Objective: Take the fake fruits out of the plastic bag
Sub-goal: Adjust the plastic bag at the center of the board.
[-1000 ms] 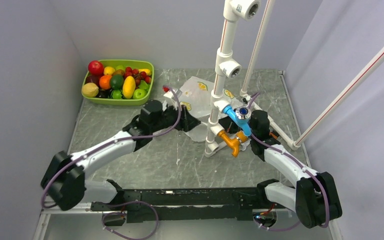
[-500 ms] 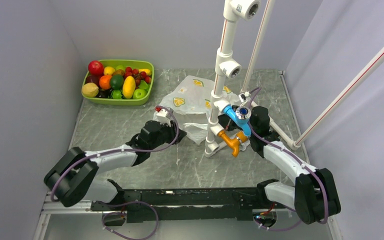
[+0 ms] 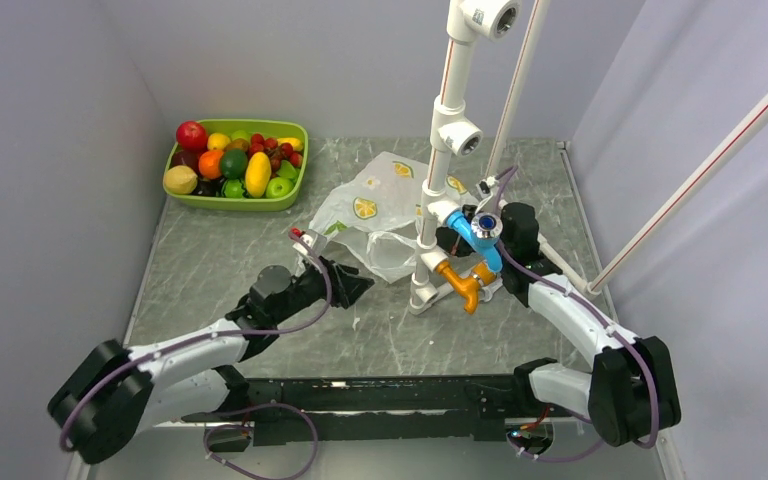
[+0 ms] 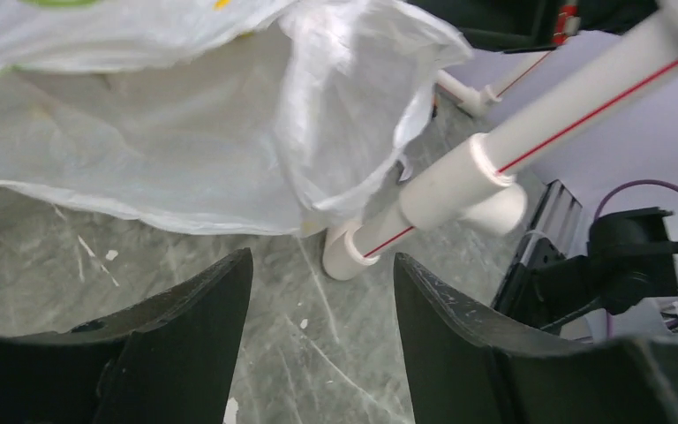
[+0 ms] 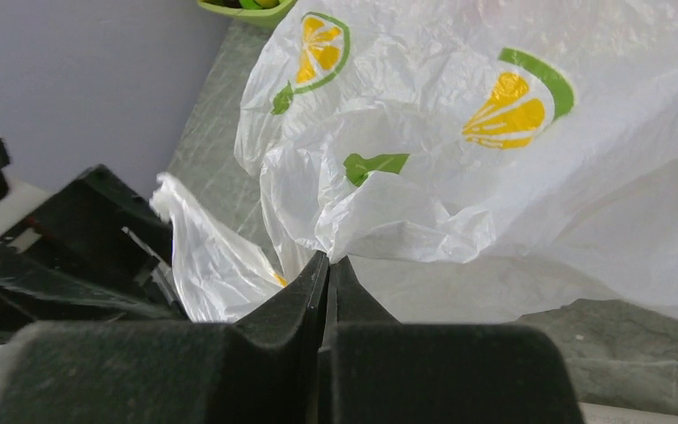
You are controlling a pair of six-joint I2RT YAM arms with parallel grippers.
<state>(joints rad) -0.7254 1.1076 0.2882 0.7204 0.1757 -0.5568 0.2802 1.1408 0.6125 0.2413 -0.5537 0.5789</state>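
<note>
The right gripper point(image 5: 327, 265) is clenched on a fold of the plastic bag point(image 3: 380, 200), which lies mid-table at one o'clock of the released, empty left gripper point(image 4: 322, 265), so a hard pull could tear the thin film or snag it on the pipe stand point(image 3: 427, 262) at its four o'clock.

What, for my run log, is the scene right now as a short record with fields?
left jaws: open, empty, short of the plastic bag
right jaws: shut on a fold of the bag
bag: crumpled on the table, beside the white pipe frame
bag contents: no fruit visible
green tray: far left, piled with fruit
</note>
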